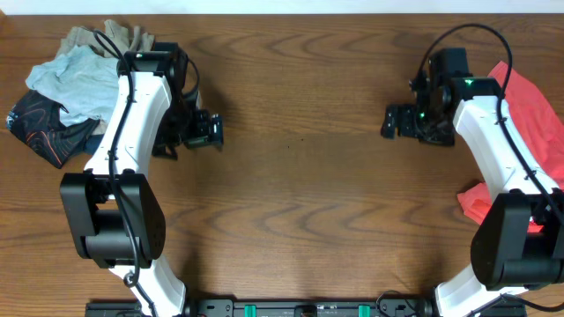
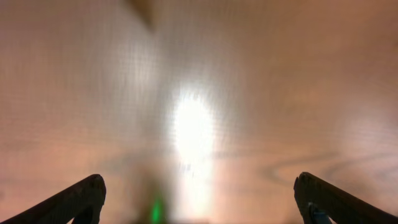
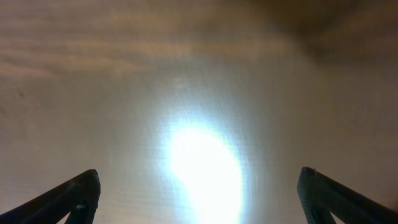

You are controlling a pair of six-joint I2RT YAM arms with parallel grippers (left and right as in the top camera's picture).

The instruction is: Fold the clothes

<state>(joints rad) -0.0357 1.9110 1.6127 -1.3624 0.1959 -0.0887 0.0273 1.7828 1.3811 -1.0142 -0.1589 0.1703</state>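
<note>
A pale blue-grey T-shirt (image 1: 75, 79) lies crumpled in a pile at the table's far left. A red garment (image 1: 538, 114) lies at the right edge, partly under the right arm. My left gripper (image 1: 214, 130) hovers over bare wood to the right of the pile, open and empty; in the left wrist view its fingertips (image 2: 199, 199) sit wide apart over blurred wood. My right gripper (image 1: 390, 121) hovers over bare wood left of the red garment, open and empty; its fingertips (image 3: 199, 196) are wide apart too. No lettering or tag shows on the red garment.
The left pile also holds a beige garment (image 1: 110, 37) and a black one with red lines (image 1: 40, 128). The wooden table (image 1: 300, 202) lies between the arms. Lamp glare shows on the wood in both wrist views.
</note>
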